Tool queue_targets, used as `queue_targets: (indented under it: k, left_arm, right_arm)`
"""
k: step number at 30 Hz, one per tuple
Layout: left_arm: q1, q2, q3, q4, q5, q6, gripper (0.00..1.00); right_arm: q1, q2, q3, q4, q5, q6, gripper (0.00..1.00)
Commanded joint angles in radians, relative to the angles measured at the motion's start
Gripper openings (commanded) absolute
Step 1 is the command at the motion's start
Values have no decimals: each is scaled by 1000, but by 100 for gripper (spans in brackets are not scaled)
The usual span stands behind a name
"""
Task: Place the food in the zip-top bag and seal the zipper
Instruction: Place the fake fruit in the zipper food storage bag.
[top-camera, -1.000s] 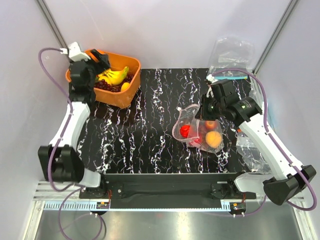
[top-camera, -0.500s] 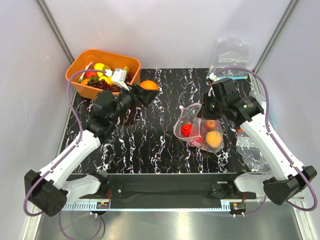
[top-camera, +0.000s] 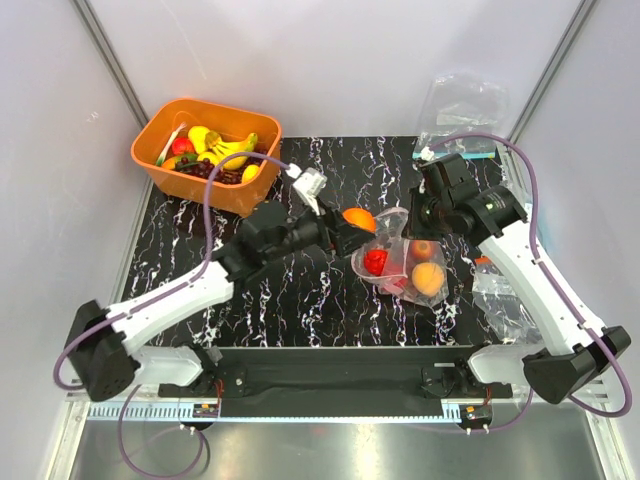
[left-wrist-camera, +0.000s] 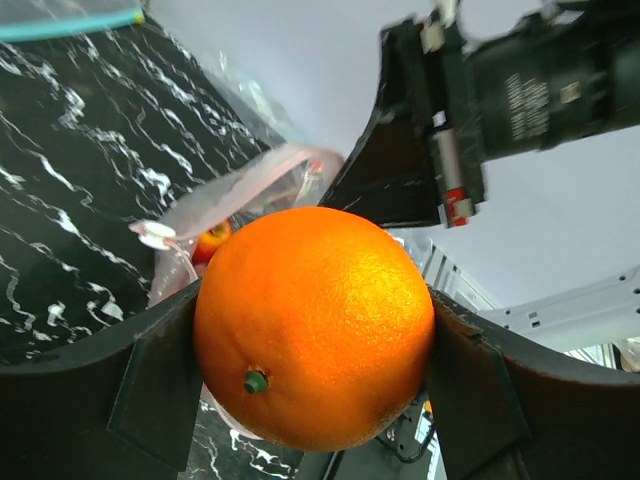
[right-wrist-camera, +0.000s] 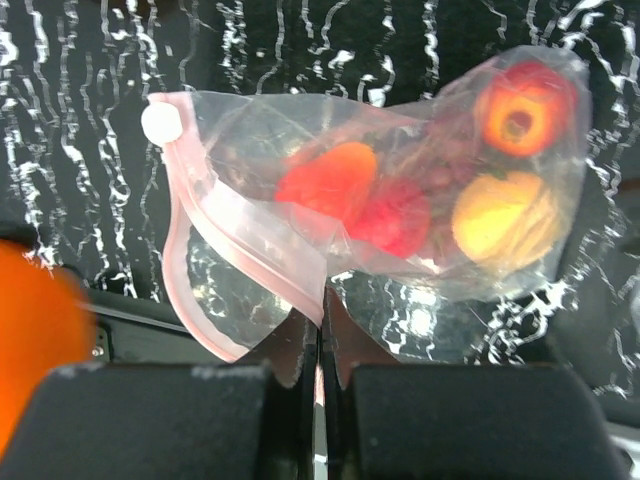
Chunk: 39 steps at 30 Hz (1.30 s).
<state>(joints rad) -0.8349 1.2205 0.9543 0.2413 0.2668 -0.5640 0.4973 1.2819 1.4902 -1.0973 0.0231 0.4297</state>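
While the right gripper is pinching the zip-top bag at its zipper, fingers pressed together, the left gripper is clamping the orange between its fingers, just before the mouth. The loading step seems underway; next comes easing it inside and releasing.

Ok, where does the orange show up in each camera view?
Top external: orange mid-table, in the left gripper, beside the bag mouth.
Left wrist: orange fills the centre.
Right wrist: orange blur at the left edge.
Shared landmark: the bag's pink zipper, visible in all three.
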Motion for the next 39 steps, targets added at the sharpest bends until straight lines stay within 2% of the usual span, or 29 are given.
queue_targets:
  k: [1,5,10,16,19,20,21,23,24,33,39]
  left_arm:
    - [-29,60,-8,118,28,-34,46]
    - [-61,128,11,171,26,-60,45]
    - [-93,212,70,164,26,-60,46]
    - [-116,300,182,66,-26,-31,50]
    - [-128,343,241,-22,-96,-1,62]
    - [-135,349,250,-48,-119,7,74]
    - [-139,353,261,-53,-158,24,83]
    - [-153,356,277,-82,-185,47,96]
    - [-156,355,285,-92,-205,53,98]
    - [-164,294,337,-238,-262,105,99]
    - [-165,176,328,-388,-414,182,99]
  right_arm:
    - [4,4,82,-88,70,-9,0]
    - [4,10,116,-145,87,-25,0]
    - [4,14,137,-185,103,-31,0]
    - [4,5,151,-179,90,-34,0]
    - [6,5,160,-177,69,-39,0]
    - [6,4,162,-179,67,-39,0]
    - [4,4,163,-180,69,-40,0]
    - [4,0,166,-182,72,-40,0]
    - [6,0,168,-182,74,-42,0]
    - [4,-10,162,-185,98,-46,0]
    - [4,-9,157,-176,107,-42,0]
